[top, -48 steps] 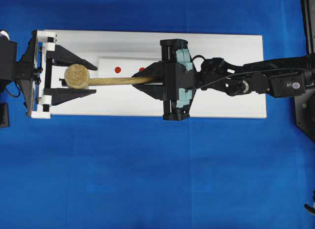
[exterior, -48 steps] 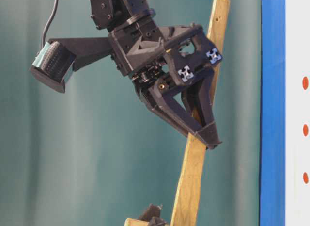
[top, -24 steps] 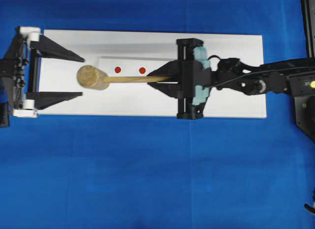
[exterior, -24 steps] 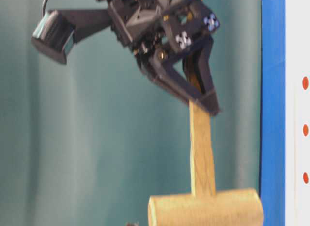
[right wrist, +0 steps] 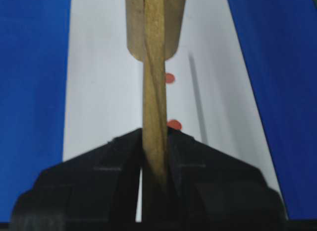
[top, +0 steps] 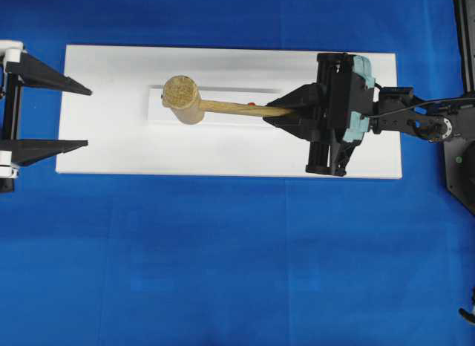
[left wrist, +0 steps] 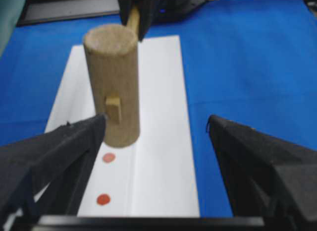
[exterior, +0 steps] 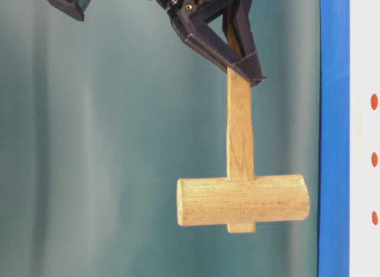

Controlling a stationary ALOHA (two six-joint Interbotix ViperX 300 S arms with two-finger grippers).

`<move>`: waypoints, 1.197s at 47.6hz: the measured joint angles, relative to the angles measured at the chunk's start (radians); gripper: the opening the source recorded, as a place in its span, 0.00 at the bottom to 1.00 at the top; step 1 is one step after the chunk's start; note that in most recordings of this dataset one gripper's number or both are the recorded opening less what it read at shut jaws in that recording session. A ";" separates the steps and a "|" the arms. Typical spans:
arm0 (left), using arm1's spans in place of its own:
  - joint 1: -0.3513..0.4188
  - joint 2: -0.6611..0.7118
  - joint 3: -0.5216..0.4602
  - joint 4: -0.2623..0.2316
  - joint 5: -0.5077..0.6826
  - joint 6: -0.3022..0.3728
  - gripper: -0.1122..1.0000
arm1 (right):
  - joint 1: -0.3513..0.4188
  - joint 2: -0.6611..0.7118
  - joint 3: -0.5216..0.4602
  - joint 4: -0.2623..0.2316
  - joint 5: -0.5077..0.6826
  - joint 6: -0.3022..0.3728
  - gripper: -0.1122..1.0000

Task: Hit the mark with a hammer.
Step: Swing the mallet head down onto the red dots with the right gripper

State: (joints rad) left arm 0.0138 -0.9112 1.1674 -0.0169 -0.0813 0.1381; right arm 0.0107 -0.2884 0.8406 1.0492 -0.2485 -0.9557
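Hammer [top: 200, 105] is hanging clear above the white board [top: 104, 138], its slim wooden handle pinched in the right gripper [top: 293, 112], whose fingers [exterior: 246, 66] are closing fully on the shaft well back from the head. In the table-level view the thick cylindrical head is dangling below those fingers with the handle running nearly straight down from them, and in the right wrist view the head is sitting straight ahead of the fingertips, with two red marks [right wrist: 169, 78] showing on the board beyond and beneath it. In the overhead view the head is riding over the raised white strip [top: 245, 116] that carries the marks, and one mark is peeking out just beside the handle. Left gripper [top: 80, 116] is standing well off beyond the head, at the far end of the board, its fingers [left wrist: 59, 146] spreading wide and holding nothing; the head is showing between them in the left wrist view but apart from both. Judging by the look of it, the mallet is stiff, fairly light wood with most of its weight in the head, so a grip this far up the handle is giving a long swing but is also letting the head pivot or twist in the fingers; the smooth shaft could be slipping on impact unless the squeeze is firm. Blue bench [top: 223, 249] is lying under everything.
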 measured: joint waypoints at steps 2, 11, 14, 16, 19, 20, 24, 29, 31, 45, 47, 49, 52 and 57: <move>0.000 -0.008 0.002 0.000 0.006 0.000 0.83 | 0.000 0.000 0.000 0.000 -0.002 0.000 0.13; 0.000 -0.020 0.006 -0.002 0.009 0.000 0.83 | 0.002 0.000 0.000 0.000 -0.032 0.000 0.13; 0.000 -0.020 0.008 -0.002 0.011 0.000 0.83 | 0.002 0.000 0.000 0.000 -0.048 -0.002 0.13; 0.000 -0.018 0.008 -0.002 0.011 0.002 0.83 | -0.002 0.000 0.000 0.000 -0.058 0.000 0.13; 0.000 -0.020 0.008 -0.002 0.011 0.000 0.83 | -0.011 0.000 0.000 0.002 -0.064 0.000 0.13; 0.000 -0.020 0.009 -0.002 0.011 0.000 0.83 | -0.015 0.000 0.002 0.000 -0.067 0.000 0.13; 0.000 -0.020 0.009 0.000 0.011 -0.002 0.83 | -0.034 0.000 0.000 0.002 -0.069 0.000 0.13; 0.000 -0.020 0.009 -0.002 0.011 -0.002 0.83 | -0.057 0.000 0.000 0.002 -0.069 -0.002 0.13; 0.000 -0.021 0.009 -0.002 0.011 -0.002 0.83 | -0.060 0.000 0.000 0.002 -0.071 -0.002 0.13; 0.000 -0.021 0.009 -0.002 0.011 -0.002 0.83 | -0.066 0.012 -0.009 0.003 -0.044 -0.002 0.13; 0.000 -0.021 0.009 -0.002 0.011 -0.002 0.83 | -0.066 0.023 -0.017 0.003 -0.038 -0.002 0.13; 0.000 -0.020 0.009 -0.002 0.011 0.000 0.83 | -0.064 0.037 -0.028 0.003 -0.032 -0.002 0.13; 0.000 -0.020 0.009 0.000 0.011 0.000 0.83 | -0.064 0.058 -0.046 0.003 -0.028 -0.002 0.13; 0.000 -0.020 0.009 -0.002 0.011 -0.002 0.83 | -0.066 0.101 -0.087 0.003 -0.017 -0.002 0.13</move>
State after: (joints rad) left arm 0.0138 -0.9311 1.1766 -0.0184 -0.0706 0.1365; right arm -0.0552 -0.1871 0.7532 1.0523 -0.2654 -0.9572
